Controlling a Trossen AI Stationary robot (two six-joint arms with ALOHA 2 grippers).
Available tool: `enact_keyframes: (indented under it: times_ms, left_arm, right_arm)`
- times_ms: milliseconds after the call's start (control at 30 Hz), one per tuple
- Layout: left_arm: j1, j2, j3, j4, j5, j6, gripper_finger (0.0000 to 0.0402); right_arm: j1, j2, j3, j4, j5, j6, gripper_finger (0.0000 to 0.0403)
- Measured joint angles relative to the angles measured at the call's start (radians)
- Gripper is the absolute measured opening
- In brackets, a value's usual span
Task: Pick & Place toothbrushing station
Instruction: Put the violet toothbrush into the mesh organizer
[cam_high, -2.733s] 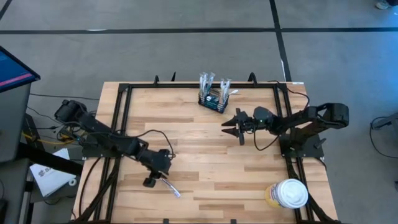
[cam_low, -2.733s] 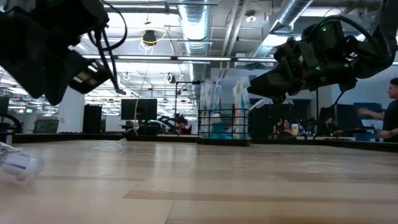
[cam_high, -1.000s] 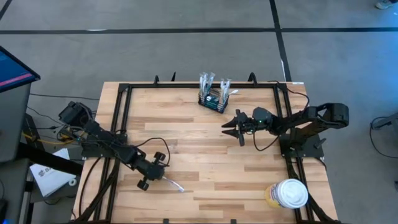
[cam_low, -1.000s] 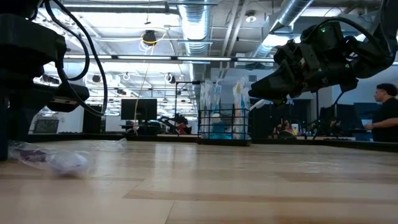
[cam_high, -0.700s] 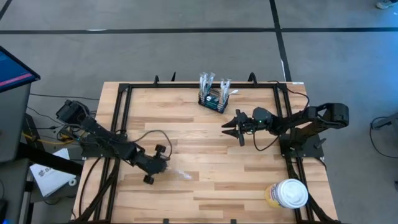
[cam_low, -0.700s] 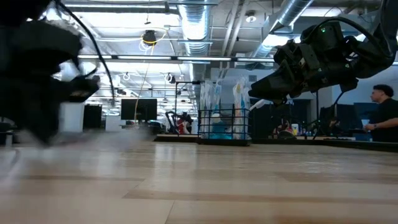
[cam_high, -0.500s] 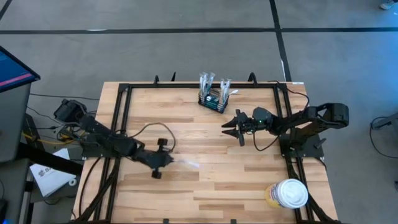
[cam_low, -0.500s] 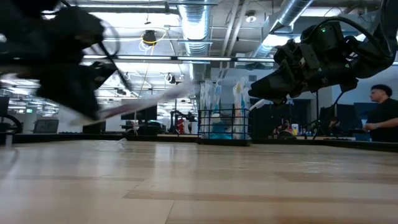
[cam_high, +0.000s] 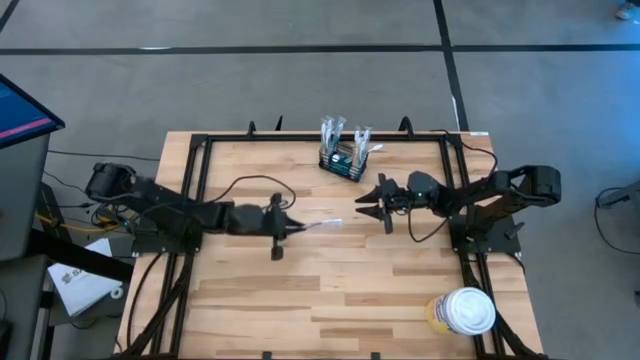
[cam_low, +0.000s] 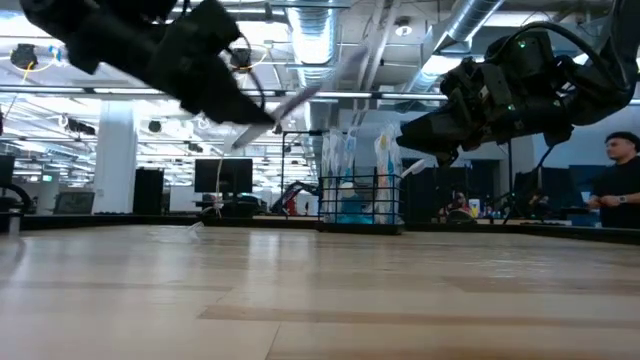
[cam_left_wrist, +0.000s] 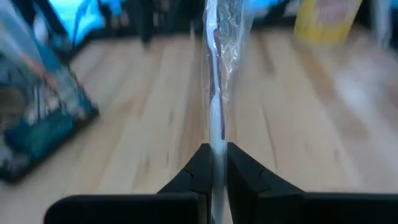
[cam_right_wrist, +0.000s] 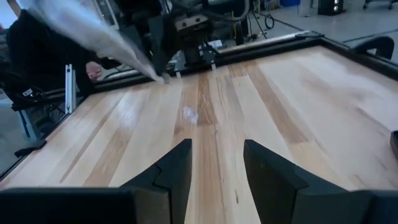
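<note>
I see the black wire-mesh holder (cam_high: 350, 160) at the bench's (cam_high: 330, 290) far edge, wrapped brushes upright inside. Left fingers (cam_high: 292, 227) clamp a wrapped toothbrush (cam_high: 322, 225); right fingers (cam_high: 368, 201) apart, empty.

My bench (cam_high: 330, 270) is pale wood planks with a black frame along its edges. The toothbrushing station (cam_high: 345, 162), a black mesh box, stands at its far edge near the middle. A white-lidded yellowish tub (cam_high: 462, 311) sits at the near right corner.
</note>
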Motion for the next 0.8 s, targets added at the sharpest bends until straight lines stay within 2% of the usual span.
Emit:
enact_keyframes:
  times_ms: [133, 400, 800]
  left_arm:
    - [0.069, 0.000, 0.001, 0.138, 0.069, 0.033, 0.0013]
    - [0.164, 0.027, 0.002, 0.303, 0.157, 0.034, 0.0014]
    - [0.222, 0.258, 0.002, 0.667, 0.181, 0.031, 0.0014]
  right_arm:
    - [0.001, 0.000, 0.029, 0.000, 0.000, 0.000, 0.0137]
    - [0.027, 0.000, 0.108, -0.002, 0.000, -0.003, 0.0137]
    - [0.026, 0.000, 0.228, -0.005, 0.000, -0.003, 0.0138]
